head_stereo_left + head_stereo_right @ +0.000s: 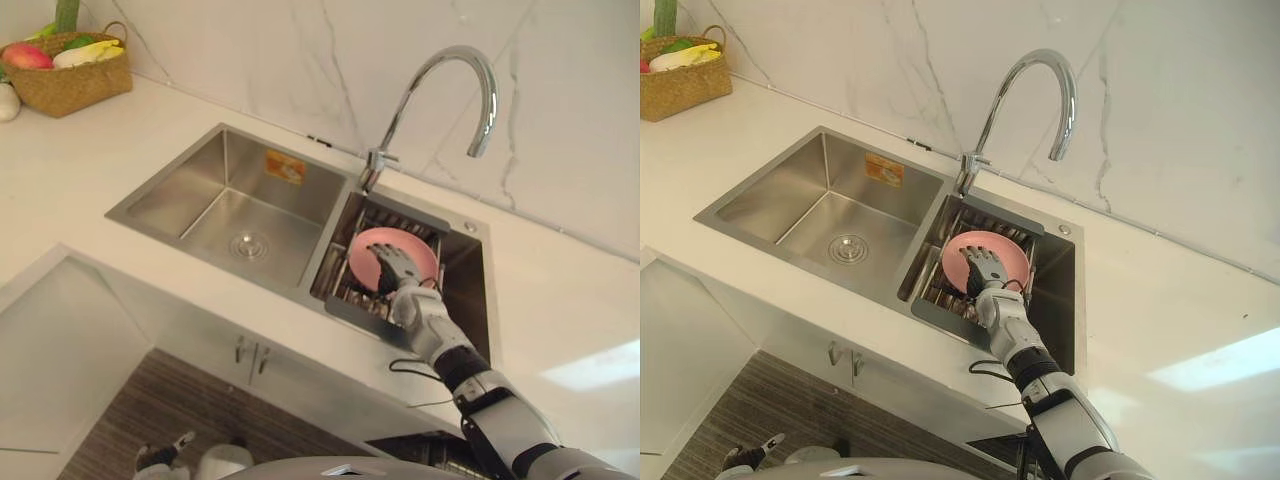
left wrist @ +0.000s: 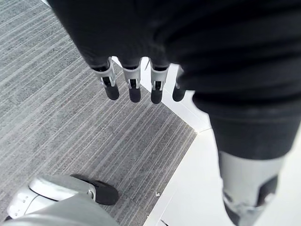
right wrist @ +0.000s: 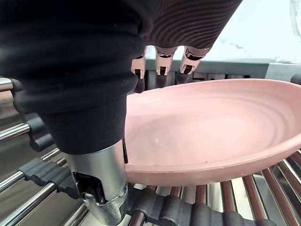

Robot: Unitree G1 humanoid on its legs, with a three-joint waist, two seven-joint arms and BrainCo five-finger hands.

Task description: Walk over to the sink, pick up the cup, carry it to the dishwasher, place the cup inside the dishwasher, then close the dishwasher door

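A pink dish [image 1: 417, 247], shallow like a plate or bowl rather than a cup, leans on the metal rack [image 1: 345, 290] in the sink's right basin. My right hand [image 1: 396, 272] reaches down into that basin and rests on the dish's near side with its fingers fairly straight. In the right wrist view the fingers [image 3: 162, 61] reach past the rim of the dish [image 3: 211, 122], the thumb [image 3: 101, 188] is beside its near edge, and the rack's bars [image 3: 188, 212] run underneath. My left hand [image 2: 134, 87] hangs over the grey floor, fingers straight and empty.
The sink's left basin [image 1: 230, 200] holds nothing but its drain. A tall curved faucet [image 1: 450, 70] arches over the right basin. A woven basket of fruit [image 1: 70, 75] stands at the counter's back left. White cabinet doors [image 1: 250, 355] are below the counter edge.
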